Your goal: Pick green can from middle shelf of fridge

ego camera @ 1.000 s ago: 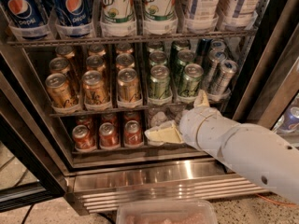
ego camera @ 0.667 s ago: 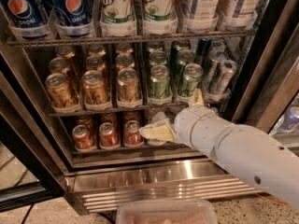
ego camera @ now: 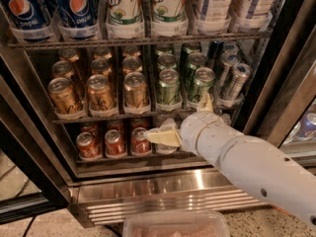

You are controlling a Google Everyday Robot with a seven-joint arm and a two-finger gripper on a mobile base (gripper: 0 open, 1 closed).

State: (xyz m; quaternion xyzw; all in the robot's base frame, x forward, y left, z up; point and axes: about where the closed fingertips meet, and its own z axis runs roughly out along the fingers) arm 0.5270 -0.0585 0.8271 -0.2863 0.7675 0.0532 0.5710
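Two rows of pale green cans stand in the right half of the middle shelf (ego camera: 98,116); the front ones are a left can (ego camera: 169,87) and a right can (ego camera: 201,83). My gripper (ego camera: 183,119) is open and empty, just below the front of that shelf. One cream finger (ego camera: 162,137) points left in front of the bottom rack. The other finger (ego camera: 206,102) points up and overlaps the base of the right front green can. My white arm comes in from the lower right. The fridge has a dark frame and a ribbed steel base panel (ego camera: 173,191).
Copper-gold cans (ego camera: 100,94) fill the middle shelf's left lanes and slim silver-blue cans (ego camera: 236,81) its right end. Large cans (ego camera: 123,9) stand above, red cans (ego camera: 114,143) below. A clear container (ego camera: 175,226) lies on the floor in front. The door frame (ego camera: 281,83) stands at the right.
My gripper and forearm have shifted a little to the left, staying open in front of the shelf edge. The cans have not moved.
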